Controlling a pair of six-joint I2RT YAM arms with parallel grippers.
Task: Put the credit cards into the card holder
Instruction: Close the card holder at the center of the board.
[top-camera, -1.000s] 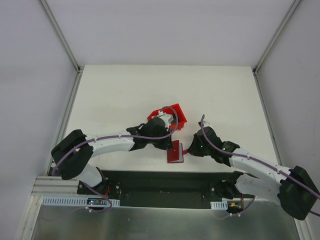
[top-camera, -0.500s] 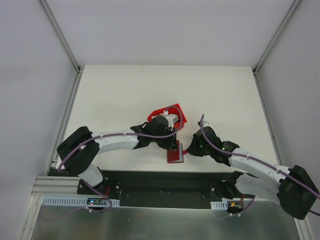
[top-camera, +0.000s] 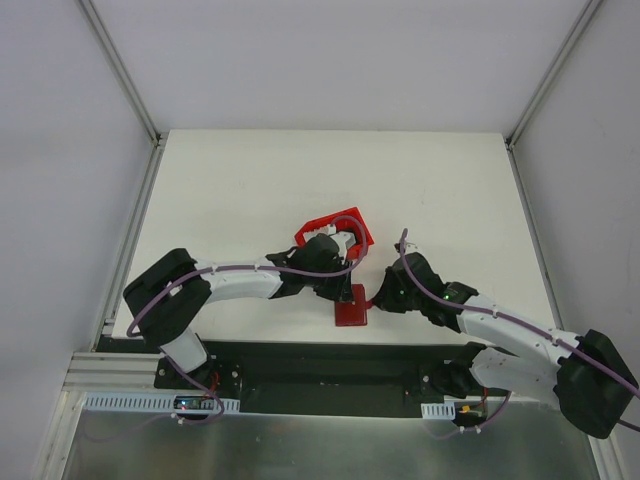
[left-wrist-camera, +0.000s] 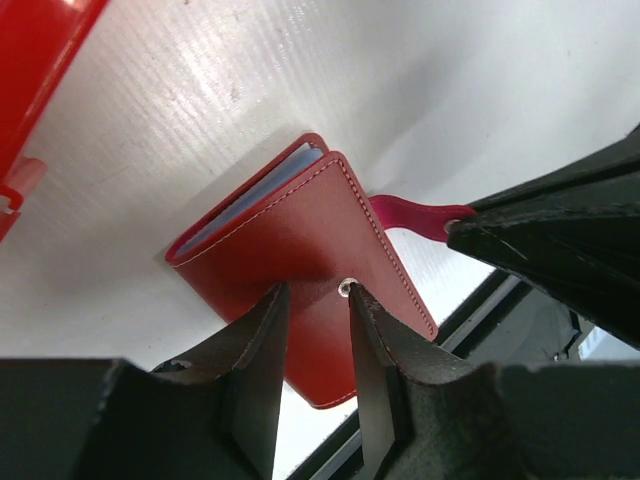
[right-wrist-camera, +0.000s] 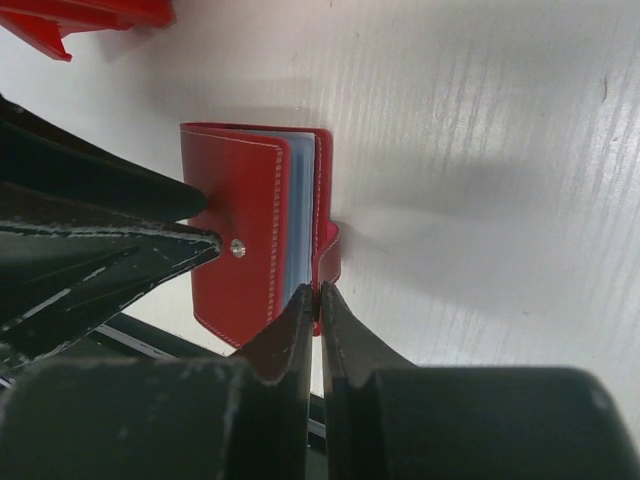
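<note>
The card holder (top-camera: 351, 308) is a red wallet lying folded shut near the table's front edge, with pale blue-grey pocket edges showing along one side (right-wrist-camera: 298, 200). My left gripper (left-wrist-camera: 312, 290) stands open over its cover (left-wrist-camera: 300, 240), its tips down beside the metal snap (left-wrist-camera: 345, 287), nothing between the fingers. My right gripper (right-wrist-camera: 318, 292) is shut on the wallet's red closing tab (left-wrist-camera: 405, 214), pinched at its end. In the top view the left gripper (top-camera: 345, 284) and right gripper (top-camera: 375, 298) meet at the wallet. No credit cards are in view.
An open-topped red plastic bin (top-camera: 336, 227) stands just behind the wallet, partly under my left wrist; its rim shows at the corner (left-wrist-camera: 40, 60) of the left wrist view. The black front rail (top-camera: 300, 362) runs close beside the wallet.
My left gripper has moved slightly sideways and down onto the wallet's cover. The right gripper has kept its hold on the tab.
</note>
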